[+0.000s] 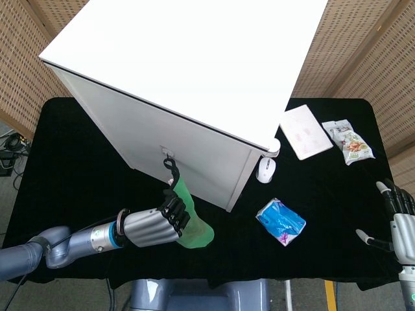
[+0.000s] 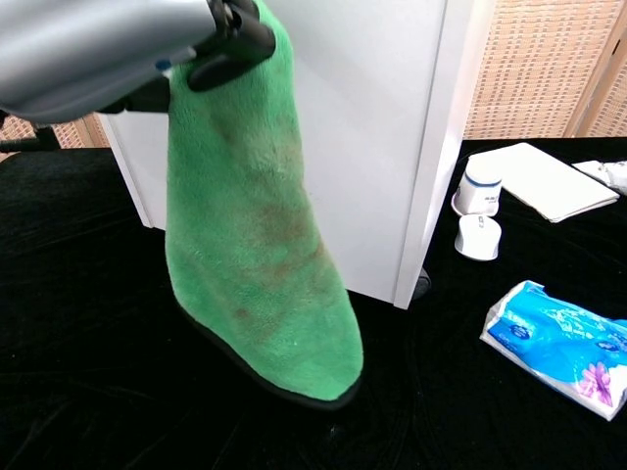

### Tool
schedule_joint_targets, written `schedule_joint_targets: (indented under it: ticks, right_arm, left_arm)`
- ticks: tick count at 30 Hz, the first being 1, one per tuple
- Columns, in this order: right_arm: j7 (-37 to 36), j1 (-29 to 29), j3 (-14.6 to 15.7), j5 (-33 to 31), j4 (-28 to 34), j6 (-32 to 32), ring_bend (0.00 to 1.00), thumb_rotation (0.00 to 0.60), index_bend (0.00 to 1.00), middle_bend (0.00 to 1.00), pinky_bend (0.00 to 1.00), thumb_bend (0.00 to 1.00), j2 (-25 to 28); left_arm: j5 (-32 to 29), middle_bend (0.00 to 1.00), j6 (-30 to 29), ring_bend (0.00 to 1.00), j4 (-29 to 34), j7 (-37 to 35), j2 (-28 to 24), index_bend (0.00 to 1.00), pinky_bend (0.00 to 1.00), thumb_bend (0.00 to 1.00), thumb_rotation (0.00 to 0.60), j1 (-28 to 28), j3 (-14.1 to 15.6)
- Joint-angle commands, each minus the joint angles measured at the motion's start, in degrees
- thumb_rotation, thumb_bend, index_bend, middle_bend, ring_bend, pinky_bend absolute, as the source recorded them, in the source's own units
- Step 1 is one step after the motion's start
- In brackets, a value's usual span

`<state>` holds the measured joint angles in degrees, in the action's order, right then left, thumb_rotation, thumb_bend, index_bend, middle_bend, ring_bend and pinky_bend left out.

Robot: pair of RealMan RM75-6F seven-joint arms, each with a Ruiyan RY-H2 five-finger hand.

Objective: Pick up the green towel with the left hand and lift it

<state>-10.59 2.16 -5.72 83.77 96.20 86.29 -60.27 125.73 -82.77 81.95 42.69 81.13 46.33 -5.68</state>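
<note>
The green towel (image 2: pixel 263 225) hangs from my left hand (image 2: pixel 118 54), which grips its top edge in front of the white cabinet (image 1: pixel 194 71). The towel's lower end (image 2: pixel 304 377) hangs close to the black tabletop; whether it touches is unclear. From the head camera, my left hand (image 1: pixel 155 223) covers only the towel's upper part, so a large green part shows. My right hand (image 1: pixel 401 220) rests at the table's far right edge, fingers apart, holding nothing.
The white cabinet fills the table's middle. To its right lie a white mouse (image 1: pixel 266 170), a blue tissue pack (image 1: pixel 280 221), a white notebook (image 1: pixel 305 131) and a snack bag (image 1: pixel 348 141). A small white cup (image 2: pixel 480 186) stands by the cabinet corner.
</note>
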Motion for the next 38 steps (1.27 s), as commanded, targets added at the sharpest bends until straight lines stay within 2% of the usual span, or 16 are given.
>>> schedule_joint_targets:
  ticks: [1, 2, 5, 7, 9, 11, 18, 20, 23, 24, 27, 31, 34, 38]
  right_arm:
    - [0.0, 0.0, 0.0, 0.0, 0.0, 0.0, 0.00, 0.600, 0.00, 0.00, 0.00, 0.12, 0.0]
    - [0.0, 0.0, -0.1, -0.1, 0.0, 0.0, 0.00, 0.600, 0.00, 0.00, 0.00, 0.12, 0.0]
    - [0.0, 0.0, -0.1, -0.3, 0.0, -0.2, 0.00, 0.600, 0.00, 0.00, 0.00, 0.12, 0.0]
    - [0.0, 0.0, -0.1, -0.2, 0.0, -0.1, 0.00, 0.600, 0.00, 0.00, 0.00, 0.12, 0.0]
    - [0.1, 0.0, 0.0, -0.1, 0.0, -0.1, 0.00, 0.600, 0.00, 0.00, 0.00, 0.12, 0.0]
    - [0.1, 0.0, 0.0, -0.1, 0.0, -0.1, 0.00, 0.600, 0.00, 0.00, 0.00, 0.12, 0.0]
    - [0.7, 0.1, 0.0, -0.3, -0.1, -0.3, 0.00, 0.600, 0.00, 0.00, 0.00, 0.12, -0.2]
    - [1.3, 0.3, 0.1, -0.3, -0.3, -0.6, 0.00, 0.600, 0.00, 0.00, 0.00, 0.12, -0.5]
    - [2.2, 0.4, 0.2, -0.3, -0.4, -0.8, 0.00, 0.600, 0.00, 0.00, 0.00, 0.12, -0.8]
    - [2.8, 0.5, 0.2, -0.4, -0.4, -0.9, 0.00, 0.600, 0.00, 0.00, 0.00, 0.12, -0.9]
    - [3.8, 0.6, 0.3, -0.4, -0.5, -1.0, 0.00, 0.600, 0.00, 0.00, 0.00, 0.12, -1.3]
    - [4.9, 0.7, 0.4, -0.3, -0.4, -1.2, 0.00, 0.600, 0.00, 0.00, 0.00, 0.12, -1.7]
    - [5.7, 1.0, 0.5, -0.4, -0.6, -1.6, 0.00, 0.600, 0.00, 0.00, 0.00, 0.12, -2.1]
    - [6.7, 1.5, 0.7, -0.4, -0.8, -2.6, 0.00, 0.600, 0.00, 0.00, 0.00, 0.12, -2.7]
  left_arm:
    - [-1.7, 0.58, 4.0, 0.48, 1.8, 2.3, -1.5, 0.57, 0.37, 0.17, 0.600, -0.8, 0.9]
    - [-1.9, 0.49, 4.6, 0.40, 2.4, 2.5, -1.9, 0.49, 0.30, 0.11, 0.600, -1.1, 1.1]
    - [-1.8, 0.22, 4.9, 0.16, 3.3, 3.1, -2.9, 0.28, 0.10, 0.01, 0.600, -1.8, 1.7]
    - [-1.7, 0.12, 4.0, 0.05, 3.5, 2.9, -3.4, 0.20, 0.02, 0.00, 0.600, -2.8, 2.3]
    - [-1.5, 0.05, 3.1, 0.00, 3.6, 2.7, -3.7, 0.16, 0.00, 0.00, 0.600, -3.6, 2.8]
    - [-0.9, 0.00, 0.7, 0.00, 2.9, 2.0, -4.0, 0.14, 0.00, 0.00, 0.600, -5.1, 3.5]
    - [-3.1, 0.00, -10.5, 0.00, -2.0, -4.4, -3.1, 0.14, 0.00, 0.00, 0.600, -13.0, 6.5]
    - [-6.8, 0.00, -14.7, 0.00, -3.2, -7.9, -2.8, 0.14, 0.00, 0.00, 0.600, -17.4, 7.5]
    - [-11.8, 0.00, -17.6, 0.00, -2.6, -13.0, -2.3, 0.14, 0.00, 0.00, 0.600, -22.1, 8.8]
    - [-16.3, 0.00, -18.3, 0.00, -0.9, -16.8, -2.3, 0.14, 0.00, 0.00, 0.600, -25.2, 9.7]
    - [-23.5, 0.00, -17.4, 0.00, 3.0, -22.1, -3.0, 0.12, 0.00, 0.00, 0.600, -29.6, 11.2]
    - [-31.2, 0.00, -14.8, 0.00, 7.8, -23.7, -5.3, 0.08, 0.00, 0.00, 0.600, -33.2, 11.7]
    - [-34.7, 0.00, -13.8, 0.00, 9.6, -24.6, -6.8, 0.04, 0.00, 0.00, 0.600, -35.0, 11.5]
    - [-38.0, 0.00, -13.1, 0.00, 9.9, -26.6, -8.2, 0.03, 0.00, 0.00, 0.600, -36.2, 9.8]
